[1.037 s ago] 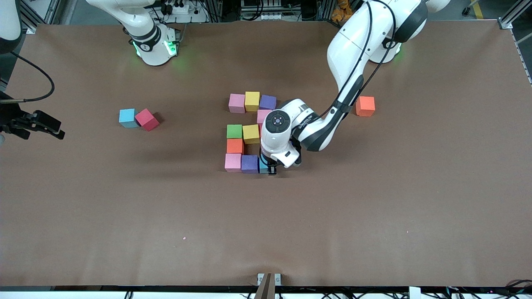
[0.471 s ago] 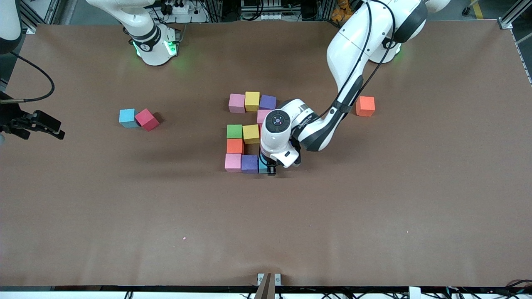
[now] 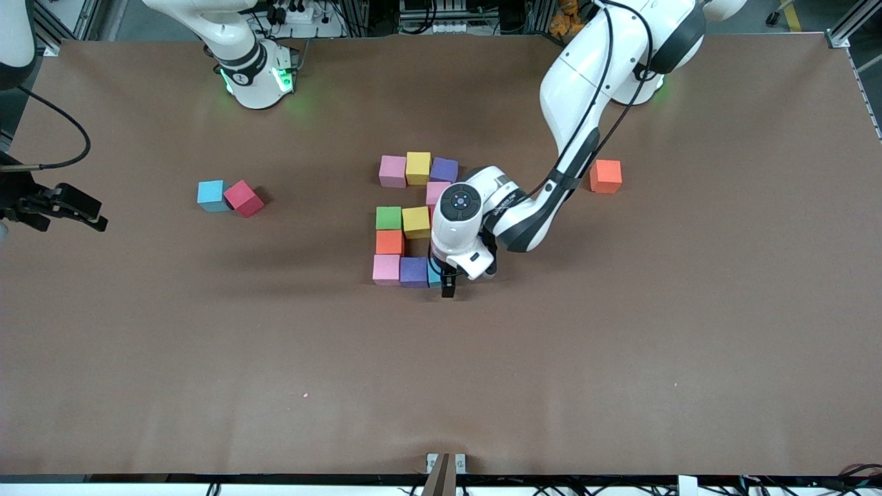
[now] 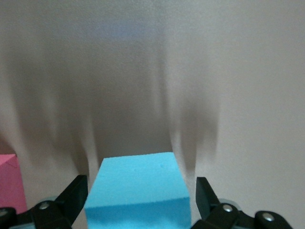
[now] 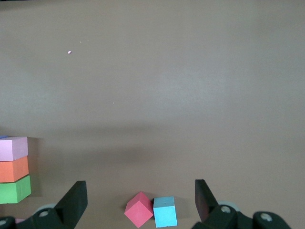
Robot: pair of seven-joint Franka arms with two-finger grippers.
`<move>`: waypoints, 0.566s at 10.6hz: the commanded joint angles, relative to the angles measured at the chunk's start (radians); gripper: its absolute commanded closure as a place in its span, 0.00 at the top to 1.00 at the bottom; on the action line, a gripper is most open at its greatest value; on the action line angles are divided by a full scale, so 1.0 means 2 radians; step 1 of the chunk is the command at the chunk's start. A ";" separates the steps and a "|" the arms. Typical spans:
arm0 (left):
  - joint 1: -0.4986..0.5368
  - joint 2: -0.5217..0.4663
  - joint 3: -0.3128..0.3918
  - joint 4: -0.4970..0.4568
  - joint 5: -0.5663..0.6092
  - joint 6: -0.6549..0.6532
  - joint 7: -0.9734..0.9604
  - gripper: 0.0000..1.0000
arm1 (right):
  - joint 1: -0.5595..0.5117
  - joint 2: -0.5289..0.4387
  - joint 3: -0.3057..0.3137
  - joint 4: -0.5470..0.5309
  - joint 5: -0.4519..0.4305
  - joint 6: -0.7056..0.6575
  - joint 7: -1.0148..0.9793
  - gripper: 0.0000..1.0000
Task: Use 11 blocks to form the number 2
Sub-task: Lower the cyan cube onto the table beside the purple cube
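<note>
My left gripper (image 4: 142, 202) straddles the light blue block (image 4: 138, 188) at the end of the number 2 (image 3: 410, 219) in mid-table, jaws spread clear of its sides, so I lift straight up. The wrist hides part of that block from the front. My right gripper (image 5: 139, 202) waits open over the table (image 3: 620, 344) edge at its own end
</note>
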 commanded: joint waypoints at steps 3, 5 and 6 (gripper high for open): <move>-0.006 -0.040 0.005 0.003 -0.001 -0.039 0.010 1.00 | -0.007 0.001 0.004 0.003 0.005 0.000 -0.008 1.00; -0.002 -0.055 0.002 0.003 -0.001 -0.065 0.010 1.00 | -0.008 0.002 0.004 0.004 0.005 0.000 -0.008 1.00; 0.001 -0.064 0.003 0.003 -0.001 -0.080 0.013 1.00 | -0.007 0.002 0.004 0.004 0.005 0.000 -0.008 1.00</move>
